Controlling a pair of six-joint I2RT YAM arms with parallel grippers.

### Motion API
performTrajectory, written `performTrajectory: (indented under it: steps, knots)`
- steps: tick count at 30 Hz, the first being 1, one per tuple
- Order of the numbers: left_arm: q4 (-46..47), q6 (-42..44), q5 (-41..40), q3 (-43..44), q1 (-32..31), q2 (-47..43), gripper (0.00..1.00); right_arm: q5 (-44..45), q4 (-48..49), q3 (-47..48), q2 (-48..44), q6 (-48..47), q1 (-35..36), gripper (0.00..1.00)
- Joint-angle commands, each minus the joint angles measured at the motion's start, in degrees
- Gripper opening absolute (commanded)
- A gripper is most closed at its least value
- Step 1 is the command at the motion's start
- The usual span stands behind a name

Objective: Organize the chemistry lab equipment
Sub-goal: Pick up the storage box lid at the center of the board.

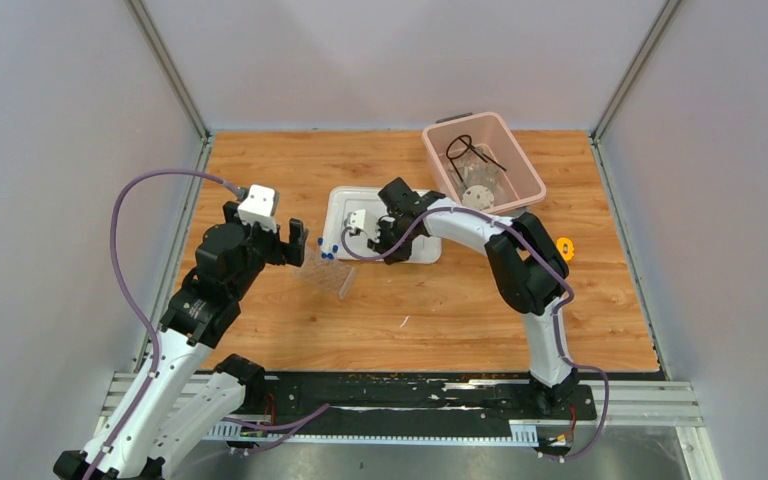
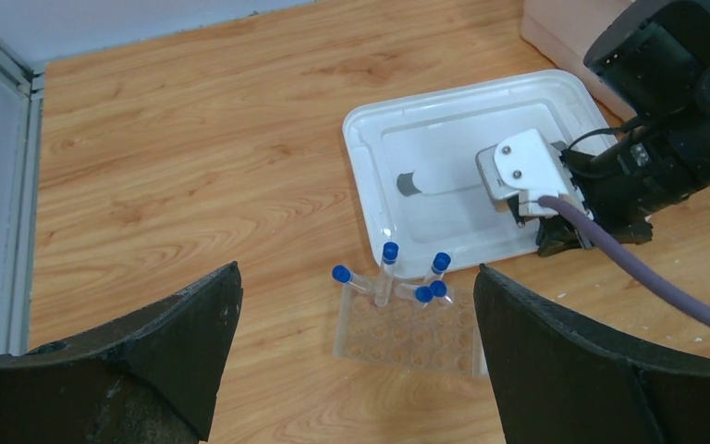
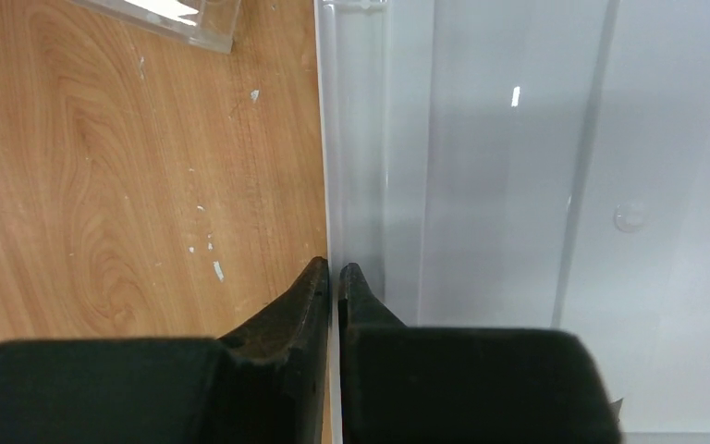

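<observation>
Pinching the rim of the white lid [image 3: 481, 185], our right gripper [image 3: 335, 273] has its fingers pressed nearly together. Our left gripper [image 1: 298, 244] hangs spread wide above the clear tube rack [image 2: 407, 338], which holds blue-capped tubes [image 2: 389, 252] just beside the lid.

my left gripper [image 2: 356, 270] hangs, fingers spread wide; my right arm reaches leftward, right gripper [image 3: 333, 266] pinching the rim of the white lid [image 3: 518, 185].

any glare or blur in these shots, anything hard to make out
Right wrist view: a small bright glint on the white lid; left wrist view: the left fingers loom dark and soft-edged, the blue-capped tubes sharp; top view: the clear tube rack nearly vanishes against the wood.
</observation>
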Motion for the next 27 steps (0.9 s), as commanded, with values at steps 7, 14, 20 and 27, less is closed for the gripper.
performTrajectory:
  steps: [7,14,20,27]
  knots:
    - [3.56,-4.00,5.61,-0.58,0.15,-0.04,1.00,-19.33,-1.50,1.76,-9.70,13.61,-6.12,0.00]
    - [12.78,-23.41,17.92,-4.31,0.15,1.07,1.00,-32.33,-1.02,0.80,-11.35,21.51,-9.64,0.00]
    - [32.76,-50.82,23.93,-15.80,0.18,4.04,1.00,-36.64,0.52,-0.10,-11.27,24.25,-11.55,0.00]
    - [38.00,-65.39,16.60,-17.27,-2.23,12.61,0.99,-40.95,1.94,-0.89,-10.44,26.98,-12.74,0.00]
